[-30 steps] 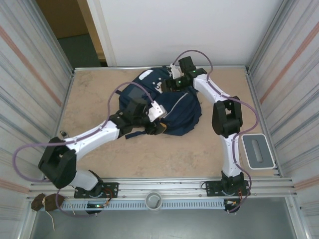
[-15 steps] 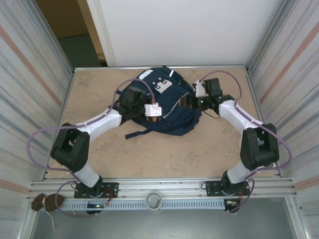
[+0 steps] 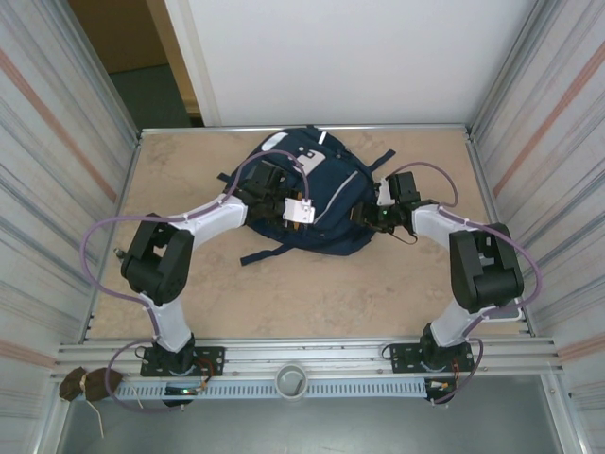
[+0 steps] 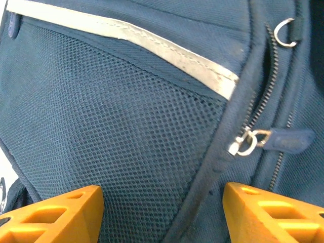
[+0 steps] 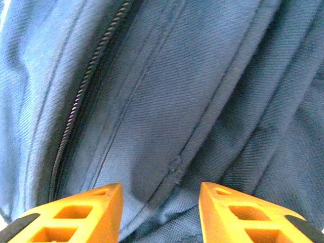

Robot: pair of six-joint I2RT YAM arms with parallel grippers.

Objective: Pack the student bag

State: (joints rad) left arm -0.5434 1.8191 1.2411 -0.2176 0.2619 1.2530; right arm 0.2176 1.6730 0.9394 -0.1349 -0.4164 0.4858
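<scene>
Left wrist: left gripper (image 4: 162, 202) spread; student bag (image 4: 126, 116) beneath.

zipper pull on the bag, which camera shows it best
Left wrist: the zipper pull sits close and sharp beside the mesh pocket. Right wrist shows zipper teeth; from the top the bag is too small to tell.

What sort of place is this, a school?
Probably a lab's robot test booth: left arm and right arm bolted to a metal rail, panel walls boxing in the table, one student bag on it.
</scene>
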